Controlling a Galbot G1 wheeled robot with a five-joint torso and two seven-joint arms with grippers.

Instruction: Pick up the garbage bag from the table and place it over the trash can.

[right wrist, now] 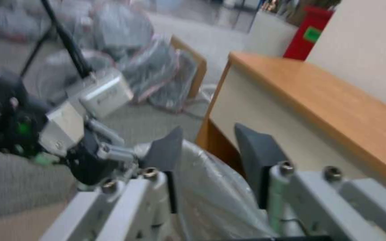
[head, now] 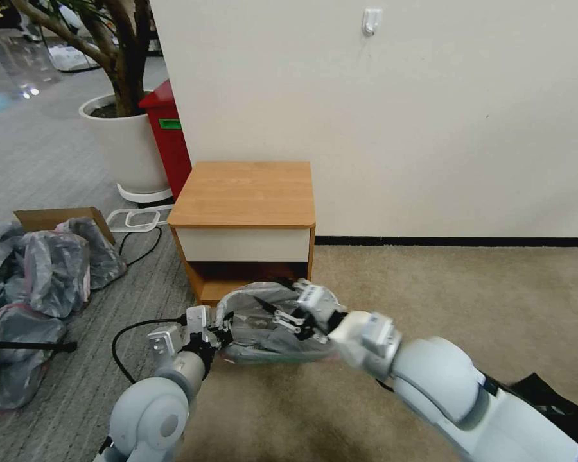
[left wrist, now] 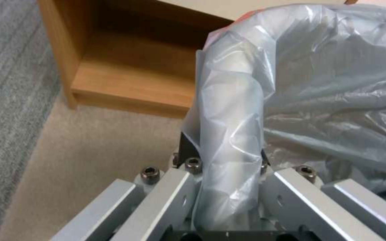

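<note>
Left wrist view: garbage bag (left wrist: 255,100) draped over trash can (left wrist: 235,140) rim, rim sitting between left tool (left wrist: 222,160) fingers, closed on bag-covered rim. Right wrist view: right tool (right wrist: 206,150) fingers parted, empty above bag film, not pinching. Head view: bench (head: 247,192) top bare against white wall; bagged can on beige carpet at bench's 6 o'clock; grey bag pile (head: 38,282) at 9 o'clock. Both arms reach forward, tools at opposite sides of can.
</note>
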